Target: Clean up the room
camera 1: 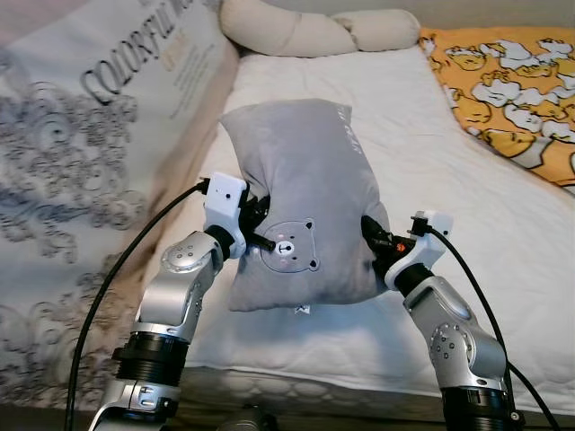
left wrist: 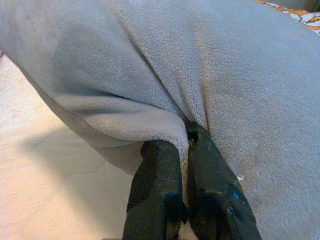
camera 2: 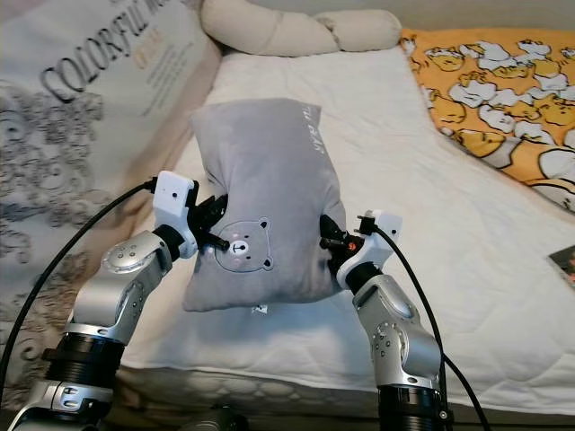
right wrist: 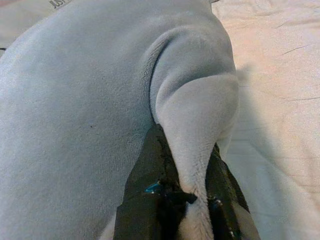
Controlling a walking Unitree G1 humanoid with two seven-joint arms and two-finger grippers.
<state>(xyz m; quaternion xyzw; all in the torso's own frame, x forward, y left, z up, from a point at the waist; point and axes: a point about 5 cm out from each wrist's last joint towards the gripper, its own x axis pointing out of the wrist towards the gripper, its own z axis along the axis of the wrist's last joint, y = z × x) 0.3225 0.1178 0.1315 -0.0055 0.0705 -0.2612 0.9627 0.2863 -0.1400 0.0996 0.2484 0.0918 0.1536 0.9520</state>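
A grey plush pillow (camera 1: 301, 180) with a small bear face sewn on its front is held up over the white mattress (camera 1: 422, 126). My left gripper (camera 1: 266, 239) is shut on a fold of the pillow's left lower edge, and the fabric is pinched between its black fingers (left wrist: 157, 180) in the left wrist view. My right gripper (camera 1: 372, 235) is shut on the pillow's right lower edge, where a bunched lobe of grey fabric (right wrist: 197, 115) passes between its fingers (right wrist: 150, 185).
A long cream bolster (camera 1: 314, 27) lies at the head of the bed. An orange patterned blanket (camera 1: 512, 81) covers the far right. A printed grey-and-white cover (camera 1: 99, 135) rises along the left side of the mattress.
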